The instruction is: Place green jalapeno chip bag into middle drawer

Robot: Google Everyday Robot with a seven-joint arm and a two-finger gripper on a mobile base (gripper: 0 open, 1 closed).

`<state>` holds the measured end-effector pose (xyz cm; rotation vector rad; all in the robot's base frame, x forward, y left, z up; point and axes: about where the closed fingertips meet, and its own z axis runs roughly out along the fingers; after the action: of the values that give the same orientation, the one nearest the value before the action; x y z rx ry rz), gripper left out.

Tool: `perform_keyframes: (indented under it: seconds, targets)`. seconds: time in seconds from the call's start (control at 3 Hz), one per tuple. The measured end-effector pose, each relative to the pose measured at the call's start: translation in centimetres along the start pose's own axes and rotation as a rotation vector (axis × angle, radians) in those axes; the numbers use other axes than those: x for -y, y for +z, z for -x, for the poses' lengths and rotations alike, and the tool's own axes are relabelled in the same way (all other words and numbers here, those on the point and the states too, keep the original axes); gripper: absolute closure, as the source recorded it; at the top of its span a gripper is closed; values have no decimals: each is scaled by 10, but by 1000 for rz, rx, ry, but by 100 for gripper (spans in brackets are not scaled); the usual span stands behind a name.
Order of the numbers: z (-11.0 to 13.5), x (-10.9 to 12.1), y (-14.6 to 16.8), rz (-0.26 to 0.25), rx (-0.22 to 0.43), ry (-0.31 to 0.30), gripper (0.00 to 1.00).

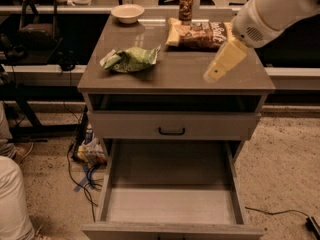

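Note:
The green jalapeno chip bag (131,59) lies crumpled on the left part of the cabinet top. The middle drawer (170,204) is pulled out below, its pale floor bare. My gripper (215,71) hangs from the white arm at the upper right. It is over the right part of the cabinet top, pointing down and left. It is well to the right of the green bag and holds nothing that I can see.
A flat brown chip bag (200,34), a can (186,4) and a white bowl (127,12) sit at the back of the top. A closed drawer front with a black handle (171,130) is above the open drawer. Cables and litter (90,154) lie on the floor left. A person's leg (12,199) is at the lower left.

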<state>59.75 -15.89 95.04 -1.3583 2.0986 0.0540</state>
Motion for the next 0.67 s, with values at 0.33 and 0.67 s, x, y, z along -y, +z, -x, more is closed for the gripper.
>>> perform_keyframes:
  seconds: [0.33, 0.67]
  targets:
    - [12, 13, 12, -29, 37, 27, 0]
    - [12, 12, 12, -27, 35, 25, 0]
